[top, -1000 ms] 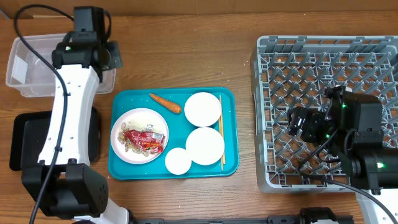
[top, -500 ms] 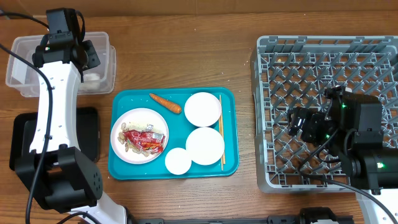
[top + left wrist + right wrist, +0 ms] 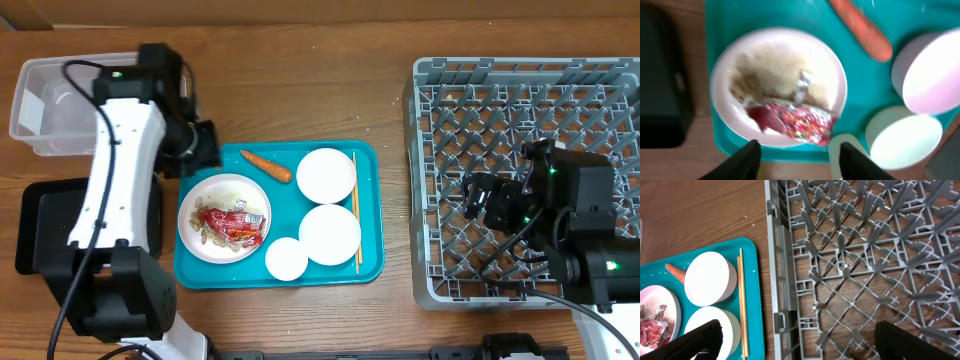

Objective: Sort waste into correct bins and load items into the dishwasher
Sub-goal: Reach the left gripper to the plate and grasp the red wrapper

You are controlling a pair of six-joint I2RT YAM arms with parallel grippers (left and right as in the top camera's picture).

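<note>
While left hand (image 3: 799, 147) hangs parted and empty over plate (image 3: 780, 34) with red wrapper (image 3: 800, 122), right hand (image 3: 797, 330) gapes wide above rack (image 3: 780, 270)

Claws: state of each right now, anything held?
Left claw: open, holding nothing.
Right claw: wide open, holding nothing.

The table (image 3: 300, 60) is seen evenly and brightly lit from above with only soft shadows cast, the left wrist view is smeared by blur across the plate (image 3: 832, 65) and carrot (image 3: 860, 30), and the rack (image 3: 774, 255) is rendered sharp in the right wrist view.
</note>
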